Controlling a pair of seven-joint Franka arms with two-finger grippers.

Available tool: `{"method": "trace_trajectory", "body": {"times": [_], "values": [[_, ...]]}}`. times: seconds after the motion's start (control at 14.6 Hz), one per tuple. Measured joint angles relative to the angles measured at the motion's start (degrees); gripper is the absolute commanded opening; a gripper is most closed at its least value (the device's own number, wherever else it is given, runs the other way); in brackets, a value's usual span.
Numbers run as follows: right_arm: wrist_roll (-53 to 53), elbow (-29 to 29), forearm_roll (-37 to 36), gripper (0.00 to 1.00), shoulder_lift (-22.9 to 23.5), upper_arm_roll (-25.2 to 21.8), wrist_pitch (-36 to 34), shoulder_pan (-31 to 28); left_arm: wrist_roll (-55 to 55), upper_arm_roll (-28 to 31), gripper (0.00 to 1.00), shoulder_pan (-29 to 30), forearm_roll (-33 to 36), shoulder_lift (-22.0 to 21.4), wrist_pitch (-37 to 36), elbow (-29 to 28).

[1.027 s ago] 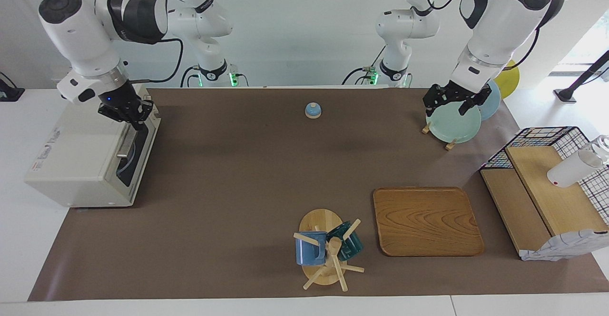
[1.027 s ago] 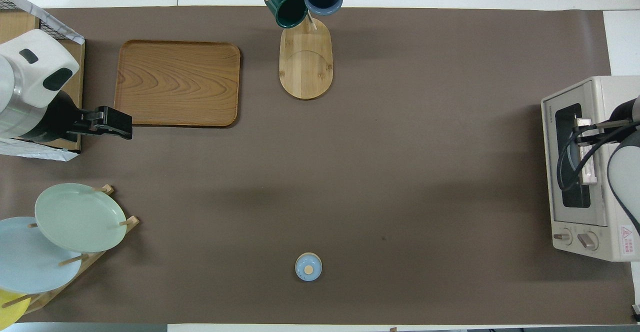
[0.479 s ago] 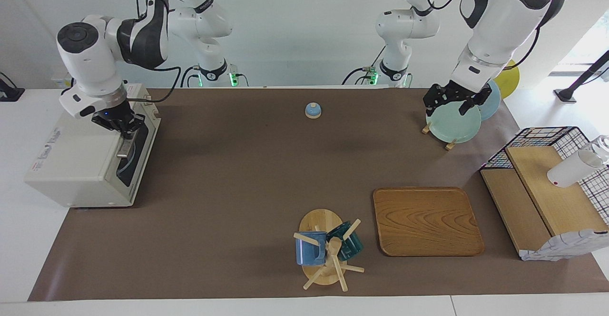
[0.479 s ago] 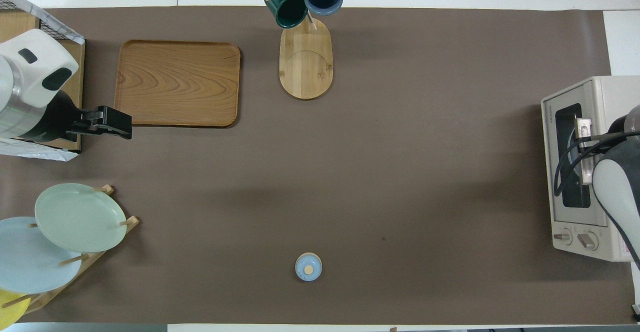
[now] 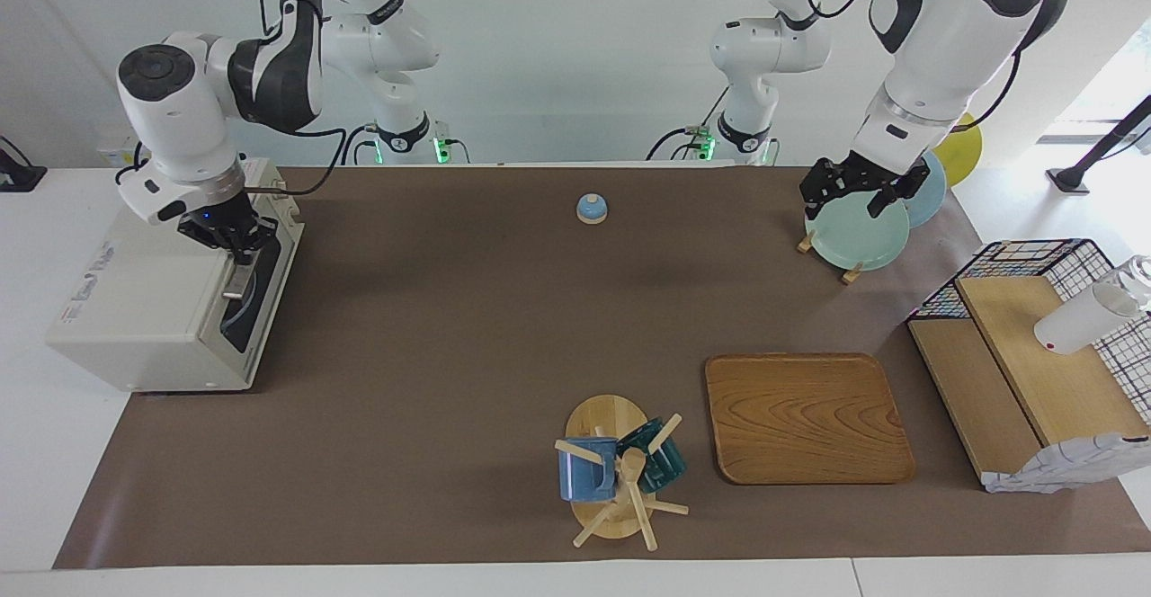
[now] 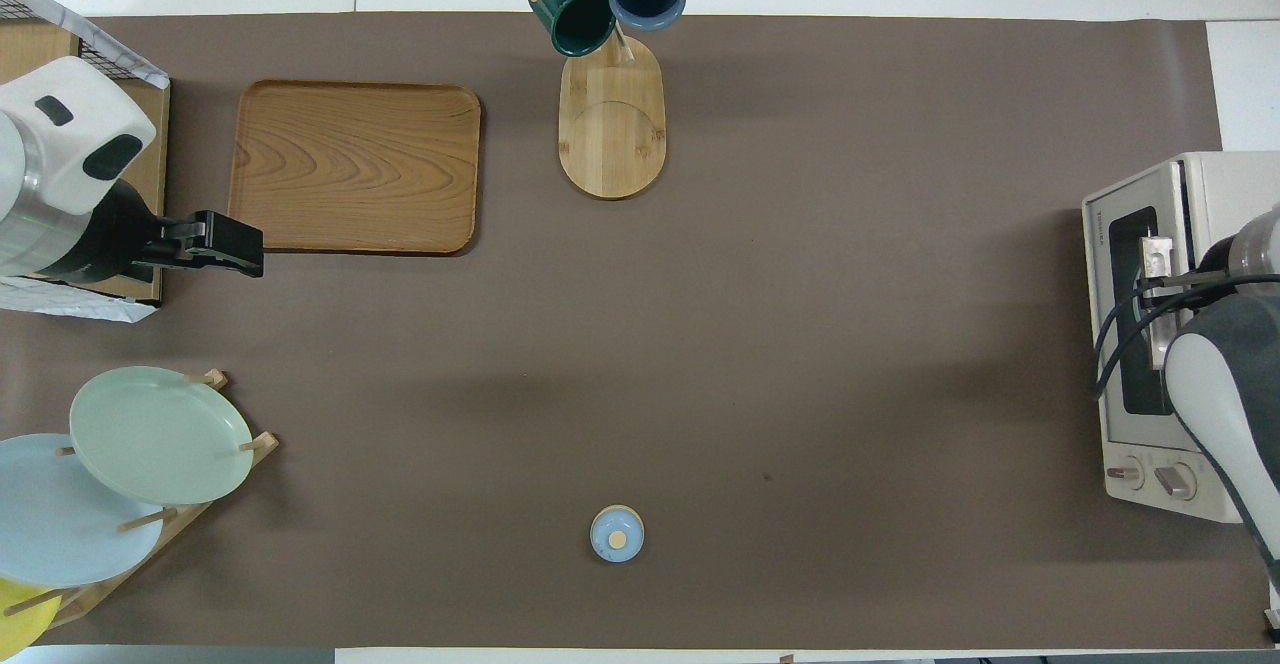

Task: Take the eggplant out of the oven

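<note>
Since a second ago the right arm has been swinging its upper links over toward the robots' side of the oven (image 5: 157,309), and its wrist is now sitting lower against the top front edge. Its right gripper (image 5: 236,251) is pressing down at the oven's metal bar handle (image 5: 236,284), fingertips drawn together, apparently on the handle, though the wrist is hiding the exact contact. The oven is standing at the right arm's end of the table with its dark glass door (image 5: 247,305) appearing closed or nearly so. Whether the eggplant is lying inside cannot be told, since it is not showing through the glass in either view. The left arm is waiting, its left gripper (image 5: 852,200) hanging with fingers spread wide and holding nothing, high over the table beyond the pale green plate (image 5: 859,236) in the wooden plate rack (image 6: 215,489). A wooden tray (image 5: 807,417) is lying farther from the robots than that rack, and beside it the mug stand (image 5: 607,480) is carrying a blue mug (image 5: 584,471) and a dark green mug (image 5: 661,460). A small blue bell (image 5: 592,209) is resting near the robots at mid-table.
</note>
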Motion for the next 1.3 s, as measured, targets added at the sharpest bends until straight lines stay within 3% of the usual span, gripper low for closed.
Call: {"method": "trace_trajectory", "body": {"times": [0.48,0.82,1.3], "values": [[7.72,-5.39,2.52,0.0,1.9,1.37,7.17,6.54,0.0,0.0,1.0,0.0,0.0,-0.01,0.91,0.04],[8.43,-9.05,5.59,0.0,5.55,1.73,16.24,7.6,0.0,0.0,1.0,0.0,0.0,-0.01,1.4,0.04],[8.47,-9.66,10.67,0.0,11.42,1.47,21.11,7.66,0.0,0.03,1.0,0.49,0.0,-0.01,1.48,0.04]]}}
